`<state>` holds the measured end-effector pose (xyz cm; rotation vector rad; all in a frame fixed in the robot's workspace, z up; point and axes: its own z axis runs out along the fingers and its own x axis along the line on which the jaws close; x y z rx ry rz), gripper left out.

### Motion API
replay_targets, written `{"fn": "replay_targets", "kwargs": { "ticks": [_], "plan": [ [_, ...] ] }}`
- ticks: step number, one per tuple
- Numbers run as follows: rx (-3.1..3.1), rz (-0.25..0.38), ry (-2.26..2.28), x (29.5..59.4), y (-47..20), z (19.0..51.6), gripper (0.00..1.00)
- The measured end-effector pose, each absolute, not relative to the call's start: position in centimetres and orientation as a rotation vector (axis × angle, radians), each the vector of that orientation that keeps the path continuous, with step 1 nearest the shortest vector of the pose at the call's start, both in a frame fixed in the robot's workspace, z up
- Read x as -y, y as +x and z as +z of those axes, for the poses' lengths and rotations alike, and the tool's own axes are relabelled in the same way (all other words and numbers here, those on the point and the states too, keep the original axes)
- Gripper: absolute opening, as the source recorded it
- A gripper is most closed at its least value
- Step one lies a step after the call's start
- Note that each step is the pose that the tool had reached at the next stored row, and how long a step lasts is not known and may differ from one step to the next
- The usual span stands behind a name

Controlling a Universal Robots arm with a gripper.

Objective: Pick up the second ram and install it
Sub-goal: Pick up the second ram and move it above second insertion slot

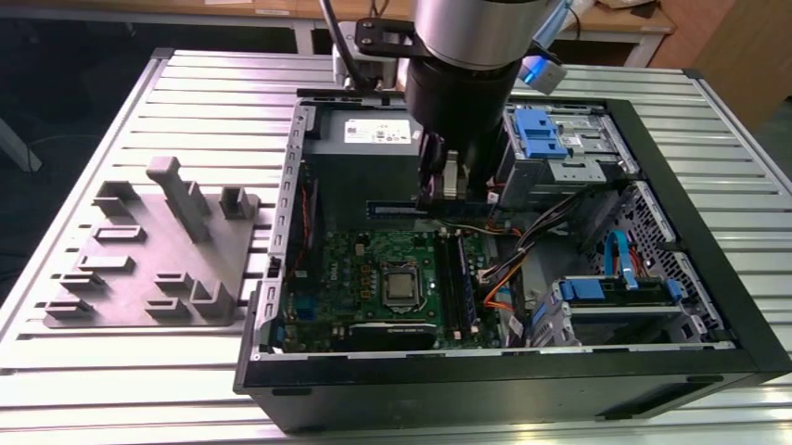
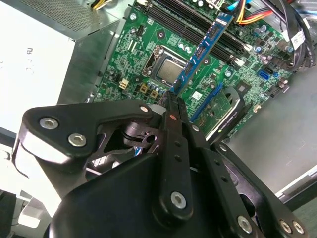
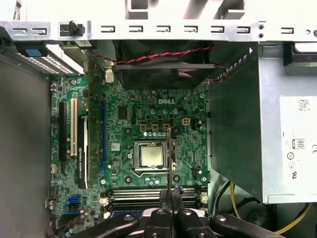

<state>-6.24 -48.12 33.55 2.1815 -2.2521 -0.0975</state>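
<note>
Closest to the wrist cameras, the black metal gripper was clamped shut on the second ram, its jointed, bolted fingers meeting near the middle of the strip. The ram was a long, thin, flat board, blue on the face seen in the second wrist view, with a row of small chips. Its long axis ran level, out to both sides of the fingertips. In the first wrist view the same strip was seen edge-on, as a fine dark line rising from the gripper. It was held in the air above the green motherboard, passing just beside the square, silvery processor socket. Its line appeared to cross the long black memory slots rather than run along them, though the angle was hard to judge. Beyond the board stood the plain grey metal power supply. In the exterior view the arm reached down into the open black computer case. To the exterior view's left a grey blocky plastic fixture lay on the ribbed metal table.
</note>
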Motion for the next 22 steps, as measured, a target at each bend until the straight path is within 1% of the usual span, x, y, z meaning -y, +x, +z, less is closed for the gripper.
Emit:
{"fn": "replay_targets", "kwargs": {
  "ticks": [22],
  "plan": [
    [2.252,-0.097,2.181,48.1,-6.2,32.0,0.08]
  ]
}}
